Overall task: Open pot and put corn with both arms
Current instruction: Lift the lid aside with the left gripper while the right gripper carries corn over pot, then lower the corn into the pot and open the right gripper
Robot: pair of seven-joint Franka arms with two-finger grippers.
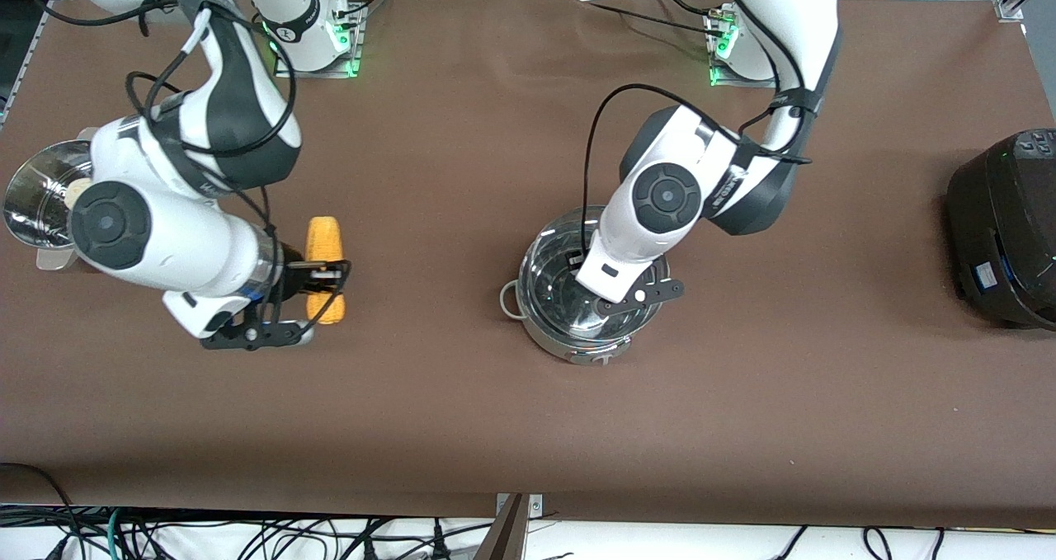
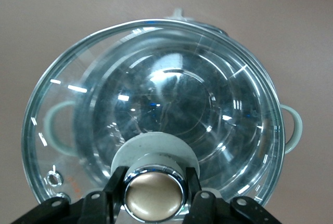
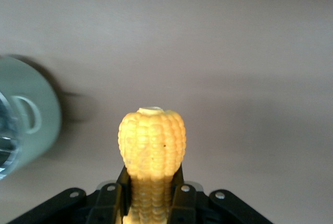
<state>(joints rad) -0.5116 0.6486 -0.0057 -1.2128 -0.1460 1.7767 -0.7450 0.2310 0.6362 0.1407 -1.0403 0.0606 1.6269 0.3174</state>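
Observation:
The steel pot stands mid-table. My left gripper is over it and shut on the grey-and-copper knob of the glass lid. The lid's rim overlaps the pot's grey loop handle and looks raised a little off the pot. In the front view the left wrist covers the knob, and the lid shows over the pot. The yellow corn lies toward the right arm's end of the table. My right gripper is shut on its middle, with the cob's tip sticking out past the fingers.
A perforated steel steamer pot with a pale bun stands at the right arm's end, partly under that arm; the mid-table pot shows in the right wrist view. A big black cooker stands at the left arm's end.

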